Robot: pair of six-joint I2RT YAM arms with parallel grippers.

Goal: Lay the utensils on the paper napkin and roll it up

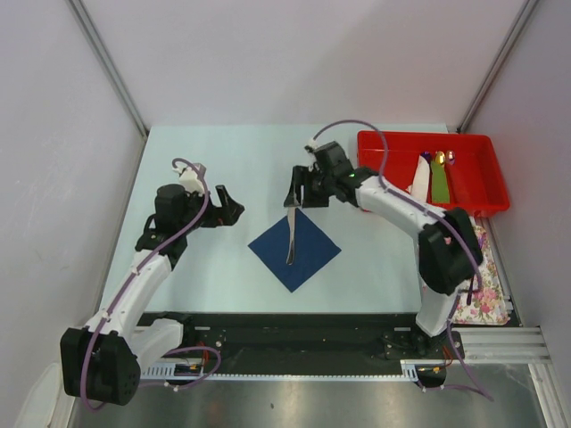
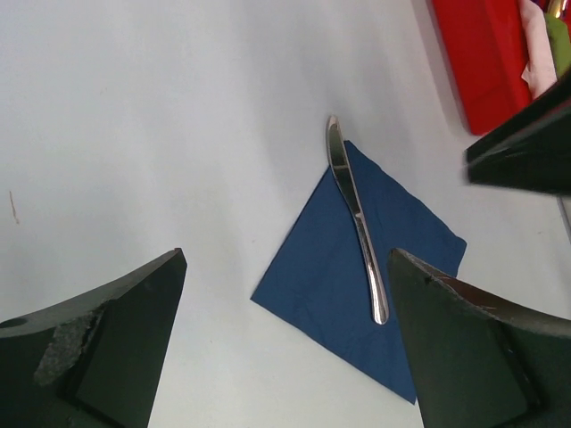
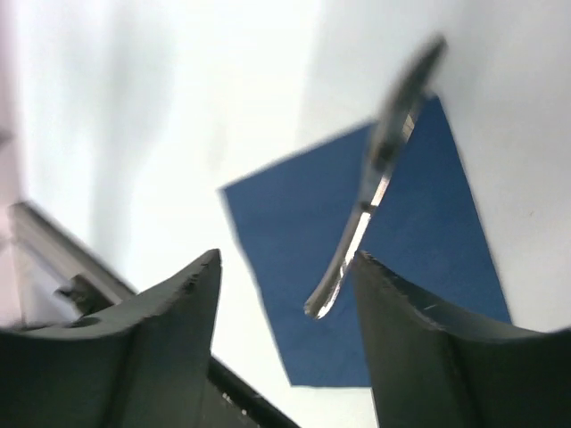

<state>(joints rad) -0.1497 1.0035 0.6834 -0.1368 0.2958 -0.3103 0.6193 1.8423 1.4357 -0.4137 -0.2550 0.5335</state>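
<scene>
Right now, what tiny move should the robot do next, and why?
Probably lift the right end effector up and away. The knife already lies flat across the blue napkin, and that end effector looks open with nothing held.

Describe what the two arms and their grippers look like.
Both the left arm and right arm have white links with black joints and bases, and a purple cable looping along each. The left gripper and right gripper are black, with broad wedge-shaped fingers; one left finger shows a scuffed grey patch.
</scene>
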